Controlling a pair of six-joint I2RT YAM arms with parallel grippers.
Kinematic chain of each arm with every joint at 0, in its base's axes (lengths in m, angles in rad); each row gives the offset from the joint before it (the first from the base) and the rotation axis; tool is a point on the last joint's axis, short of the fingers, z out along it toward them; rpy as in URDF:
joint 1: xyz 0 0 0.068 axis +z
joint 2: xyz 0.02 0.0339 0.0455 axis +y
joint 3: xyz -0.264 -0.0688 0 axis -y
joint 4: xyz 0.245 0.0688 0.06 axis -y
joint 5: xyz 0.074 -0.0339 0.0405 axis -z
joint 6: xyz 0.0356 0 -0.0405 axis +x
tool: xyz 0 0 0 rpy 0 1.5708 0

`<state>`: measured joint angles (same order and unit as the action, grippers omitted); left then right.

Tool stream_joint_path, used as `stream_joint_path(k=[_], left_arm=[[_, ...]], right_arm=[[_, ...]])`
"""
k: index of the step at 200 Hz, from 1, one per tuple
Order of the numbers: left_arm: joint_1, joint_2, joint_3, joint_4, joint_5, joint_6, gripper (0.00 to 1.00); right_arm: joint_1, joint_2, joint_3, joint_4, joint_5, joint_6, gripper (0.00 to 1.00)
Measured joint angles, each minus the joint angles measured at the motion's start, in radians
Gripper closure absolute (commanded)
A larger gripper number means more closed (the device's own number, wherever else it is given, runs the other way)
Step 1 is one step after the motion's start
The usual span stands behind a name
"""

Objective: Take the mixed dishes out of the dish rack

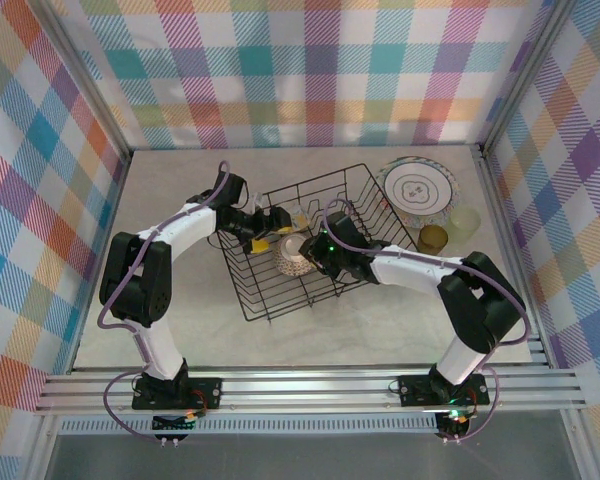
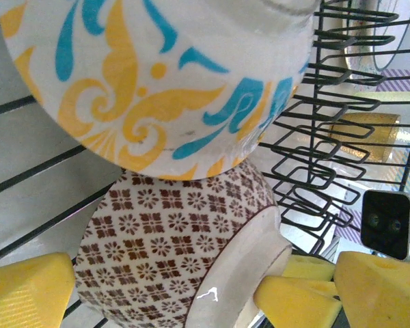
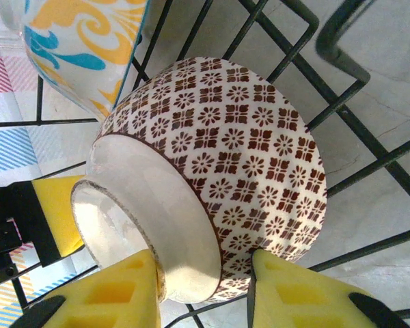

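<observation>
The right gripper is clamped on the brown-and-white flower-patterned ceramic bowl. One yellow pad presses its patterned wall and the other sits at its white edge. This bowl lies tilted upside down inside the black wire dish rack, against a white bowl with blue and yellow scrollwork. The left gripper is spread wide beside both bowls, holding nothing. On the pale tabletop right of the rack sit a cream round plate with dark line drawing, a pale-green cup and an amber cup.
</observation>
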<state>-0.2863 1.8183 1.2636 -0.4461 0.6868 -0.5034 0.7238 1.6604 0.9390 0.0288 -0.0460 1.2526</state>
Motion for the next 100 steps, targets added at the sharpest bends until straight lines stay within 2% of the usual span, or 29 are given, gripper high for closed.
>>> stream_joint_path(k=[39,100], left_arm=[[0.0,0.004,0.0,-0.035,0.001,0.027,0.09],[0.0,0.043,0.005,-0.05,0.021,0.07,0.11]], right_arm=[[-0.001,-0.011,-0.031,0.045,-0.001,0.004,0.78],[-0.008,-0.019,-0.075,0.123,-0.016,0.023,0.8]])
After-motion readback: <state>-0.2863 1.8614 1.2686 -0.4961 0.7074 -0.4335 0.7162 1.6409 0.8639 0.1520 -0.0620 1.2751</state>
